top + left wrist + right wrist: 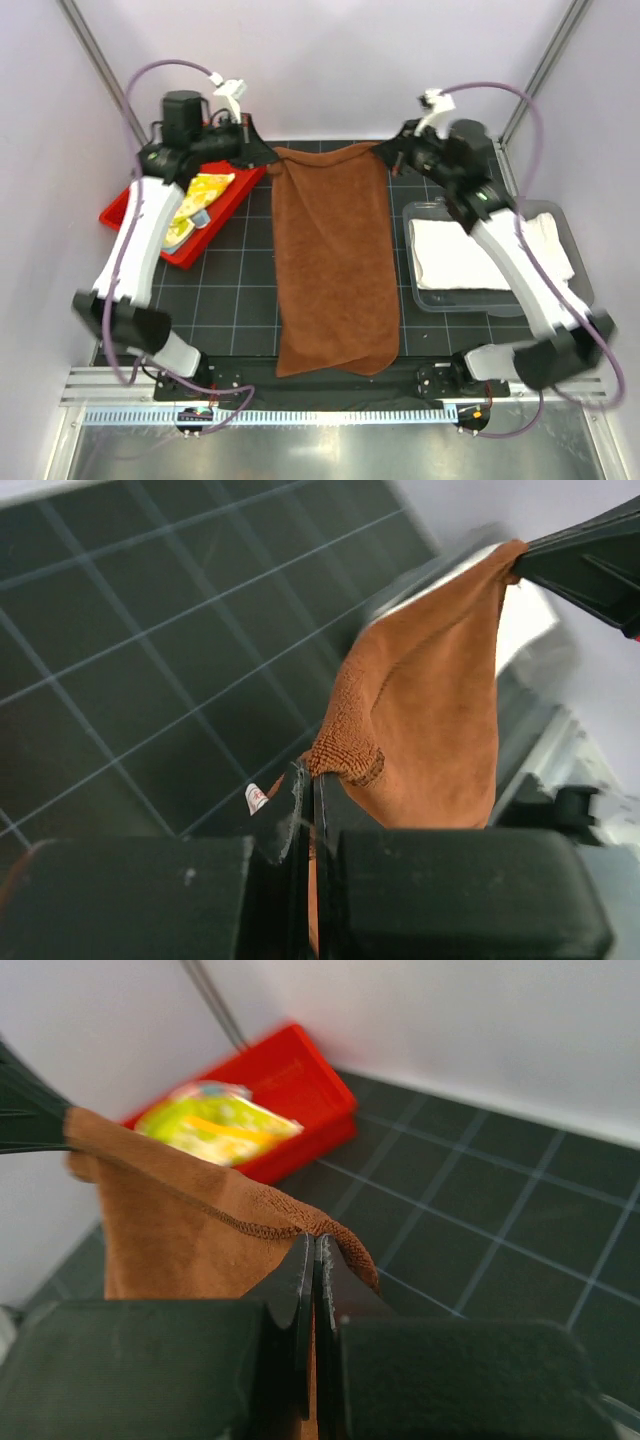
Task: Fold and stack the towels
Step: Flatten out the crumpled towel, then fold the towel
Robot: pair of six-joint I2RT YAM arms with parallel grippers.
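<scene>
While the brown towel [335, 260] is held up over the middle of the counter, its long axis runs from the far edge to the near edge, and its near hem hangs just at the near edge. The far hem spans the two grippers, each clamped on one corner.

1. Left gripper [258, 158]: the fingers are pressed together on the far-left corner of the cloth. The left wrist view shows the pinched hem at the fingertips [300, 785].
2. Right gripper [393, 155]: the fingers are pressed together on the far-right corner. The right wrist view shows the hem drawn between the closed pads [305, 1260].

From both sets of fingers, the body of the towel extends toward the near edge. Neither arm is nearer; each holds its own corner, level with the other. The next move is judged to be a lowering, laying the towel flat along the counter. Both arms should travel together, or the towel will skew.

Toward the far-left corner, a yellow-green towel [200, 195] sits in the red tray [125, 205]. Along the right edge, a folded white towel [480, 255] lies in the clear bin [580, 270], which is the likely stacking place.
</scene>
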